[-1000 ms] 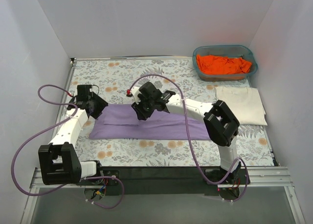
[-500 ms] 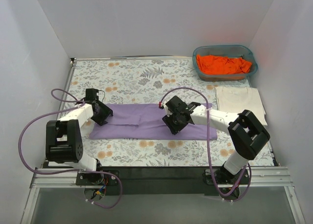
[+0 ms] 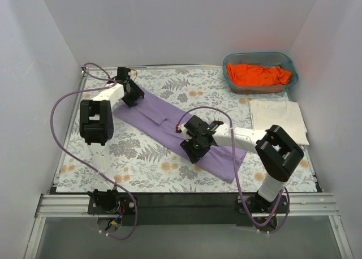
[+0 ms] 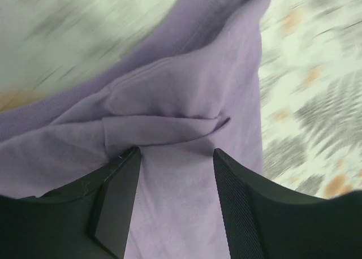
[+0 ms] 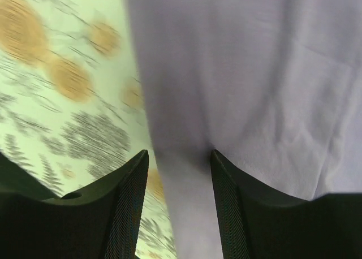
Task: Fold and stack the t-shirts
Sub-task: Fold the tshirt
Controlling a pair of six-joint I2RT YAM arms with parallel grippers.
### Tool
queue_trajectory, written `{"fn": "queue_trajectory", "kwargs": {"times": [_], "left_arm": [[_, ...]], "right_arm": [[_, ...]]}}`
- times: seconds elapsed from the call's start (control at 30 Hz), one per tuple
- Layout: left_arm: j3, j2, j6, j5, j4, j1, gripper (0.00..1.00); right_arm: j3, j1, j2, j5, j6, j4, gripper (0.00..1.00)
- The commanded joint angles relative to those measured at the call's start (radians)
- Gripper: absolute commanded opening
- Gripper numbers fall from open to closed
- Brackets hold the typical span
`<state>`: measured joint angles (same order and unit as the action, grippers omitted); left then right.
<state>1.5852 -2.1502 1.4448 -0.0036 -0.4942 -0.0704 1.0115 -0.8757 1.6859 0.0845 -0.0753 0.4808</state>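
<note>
Although the cream-white folded cloth t-shirt lies finished, the lavender-purple cloth t-shirt lies diagonal mid-table, judged part-folded. The bright orange crumpled t-shirt sits in the teal plastic basket. Left gripper and right gripper stand spread on lavender cloth, pinching nothing.

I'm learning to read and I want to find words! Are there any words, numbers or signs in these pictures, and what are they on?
None: no word, number or sign can be read in any view.
The purple t-shirt, orange t-shirt and cream t-shirt show no print or readable tag.
The basket shows no label.
The tablecloth has only flowers and leaves.
</note>
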Motion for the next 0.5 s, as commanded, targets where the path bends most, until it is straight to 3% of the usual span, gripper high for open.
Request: {"fn": "queue_trajectory", "kwargs": {"times": [0.0,0.07,0.17,0.3,0.47], "left_arm": [[0.279,-0.267,-0.107,-0.052,-0.044,-0.052,0.52],[0.480,-0.388,-0.145,-0.024,-0.076,-0.077,0.54],[0.588,-0.438,-0.178,-0.007,-0.084,-0.089,0.56],[0.477,-0.311,-0.213,-0.030,-0.018,-0.089,0.59],[0.306,-0.082,-0.212,-0.090,0.029,-0.100,0.61]], "right_arm": [[0.103,-0.071,0.112,0.188,-0.006,0.083,0.47],[0.212,-0.095,0.176,0.225,0.005,0.104,0.47],[0.337,-0.126,0.225,0.221,0.005,0.142,0.47],[0.424,-0.124,0.198,0.097,0.009,0.217,0.47],[0.331,-0.120,0.059,-0.079,0.025,0.280,0.47]]}}
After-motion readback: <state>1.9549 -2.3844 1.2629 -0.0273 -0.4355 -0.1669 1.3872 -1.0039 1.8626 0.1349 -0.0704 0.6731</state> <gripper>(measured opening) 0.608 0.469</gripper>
